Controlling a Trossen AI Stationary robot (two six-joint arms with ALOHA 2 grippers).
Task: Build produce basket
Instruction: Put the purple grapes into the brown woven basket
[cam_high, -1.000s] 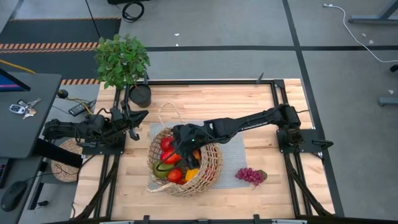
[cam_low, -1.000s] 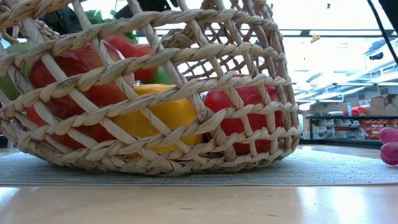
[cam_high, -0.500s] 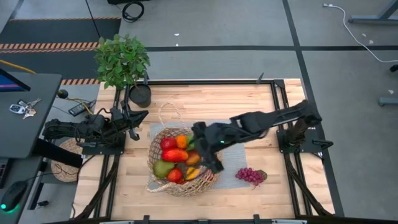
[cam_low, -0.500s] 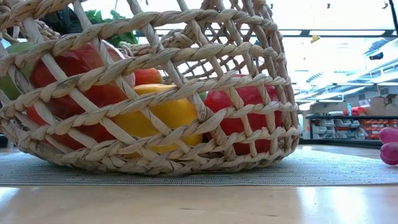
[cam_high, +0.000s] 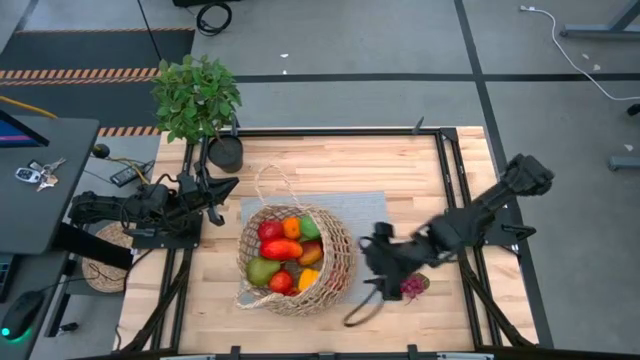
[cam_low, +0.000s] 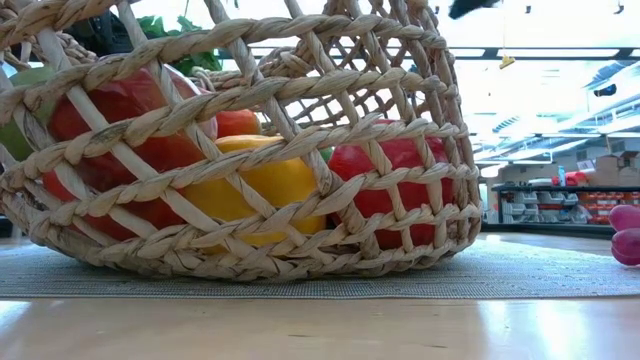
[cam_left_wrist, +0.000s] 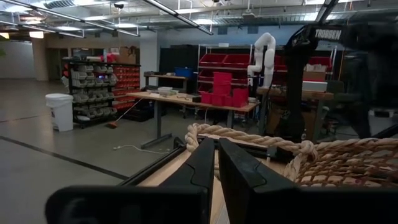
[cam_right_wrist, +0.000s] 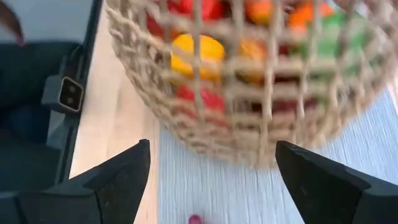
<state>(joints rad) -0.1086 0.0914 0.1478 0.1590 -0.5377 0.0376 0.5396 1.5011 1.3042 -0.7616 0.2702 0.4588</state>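
The wicker basket (cam_high: 295, 260) stands on a grey mat (cam_high: 385, 232) at mid-table. Inside lie red, green, orange and yellow produce (cam_high: 283, 250), also seen through the weave in the low view, where the basket (cam_low: 240, 150) fills the picture. Purple grapes (cam_high: 413, 287) lie on the table to the basket's right, at the mat's near corner. My right gripper (cam_high: 378, 268) hovers open between basket and grapes, tilted down toward the basket wall (cam_right_wrist: 249, 118); nothing sits between its fingers (cam_right_wrist: 127, 174). My left gripper (cam_left_wrist: 214, 165) rests shut at the table's left edge.
A leafy potted plant (cam_high: 197, 95) stands at the table's far left corner. The basket's thin looped handle (cam_high: 270, 185) lies out toward the far side. Bare wood shows along the near edge and at the far right. In the low view the grapes (cam_low: 628, 235) sit at the right margin.
My right gripper has drawn out of the basket and swung toward the table's right and near edges, turning as it went, and now hangs beside the grapes. An orange piece now shows in the basket where the gripper was. The basket has stayed in place.
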